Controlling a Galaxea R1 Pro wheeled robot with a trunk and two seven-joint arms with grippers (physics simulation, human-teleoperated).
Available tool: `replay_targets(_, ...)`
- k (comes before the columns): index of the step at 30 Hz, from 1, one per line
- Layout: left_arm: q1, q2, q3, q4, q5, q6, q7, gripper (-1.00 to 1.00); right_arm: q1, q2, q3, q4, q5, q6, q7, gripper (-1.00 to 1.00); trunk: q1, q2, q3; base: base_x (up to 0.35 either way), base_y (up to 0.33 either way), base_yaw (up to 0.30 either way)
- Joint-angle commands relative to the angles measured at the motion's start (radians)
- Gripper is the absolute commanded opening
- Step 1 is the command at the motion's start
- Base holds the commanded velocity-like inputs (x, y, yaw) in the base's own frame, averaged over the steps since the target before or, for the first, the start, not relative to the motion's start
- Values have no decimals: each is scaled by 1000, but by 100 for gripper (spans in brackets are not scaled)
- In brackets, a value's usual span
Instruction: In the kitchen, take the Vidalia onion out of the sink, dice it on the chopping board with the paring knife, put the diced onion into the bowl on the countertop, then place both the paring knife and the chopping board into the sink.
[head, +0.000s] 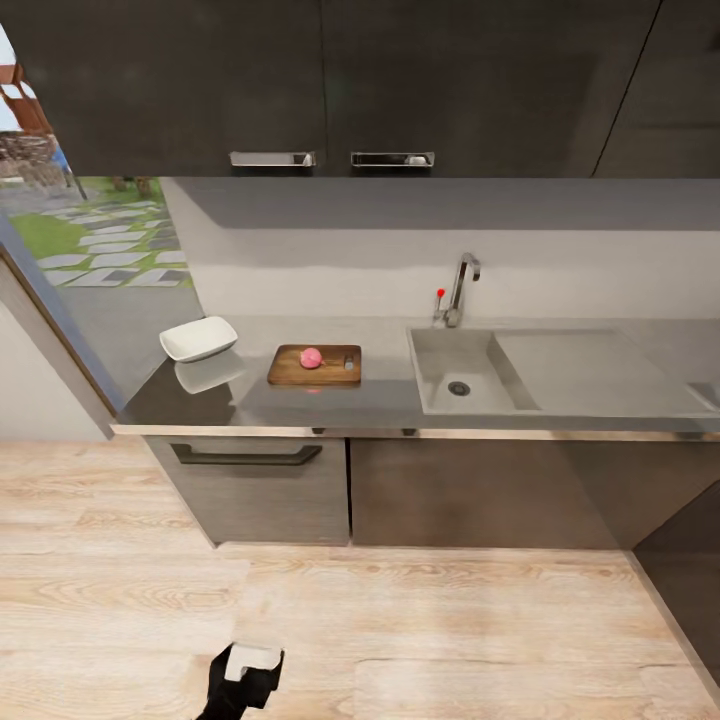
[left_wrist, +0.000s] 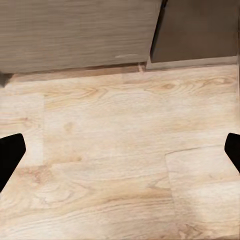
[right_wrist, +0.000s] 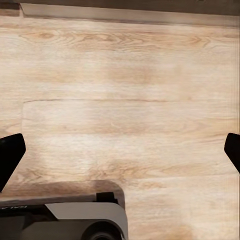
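- The onion sits on the board, not in the sink. It is round, so it could roll off when a gripper pushes it.
- The knife can't be made out on the board. It is small and flat, so a grab may miss it or knock it to the floor.
- The bowl is on the counter near its left end. A bump from an arm could push it over the edge.
- The left gripper is wide open over the wood floor. It holds nothing.
- The right gripper is wide open too, over the floor, with nothing in it.
- The robot stands back from the counter. If it rolls in too fast, it could hit the cabinets.
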Motion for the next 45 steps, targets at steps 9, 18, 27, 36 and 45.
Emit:
replay_targets(9, 88, 6, -3, 3, 4, -203, 2, 100, 0, -7, 5, -2, 1, -2, -8, 100, 1, -2, -2, 0, 0, 0)
replay_targets(18, 94, 5, -1, 0, 7, -208, 5, 100, 0, -11, 5, -4, 1, -2, -8, 100, 1, -2, -2, 0, 0, 0)
replay_targets(27, 94, 6, -1, 1, 8, -179, 18, 100, 0, -21, 5, -5, 0, -41, -9, 100, 1, -2, -2, 0, 0, 0)
replay_targets(36, 94, 14, -1, 2, 8, -171, 19, 100, 0, -22, 5, -3, -1, -59, -9, 100, 1, -2, -1, 0, 0, -56)
replay_targets(45, 94, 16, -1, 2, 8, -170, 19, 100, -1, -22, 5, -2, -1, -79, -10, 100, 1, -2, 9, 0, 0, -210)
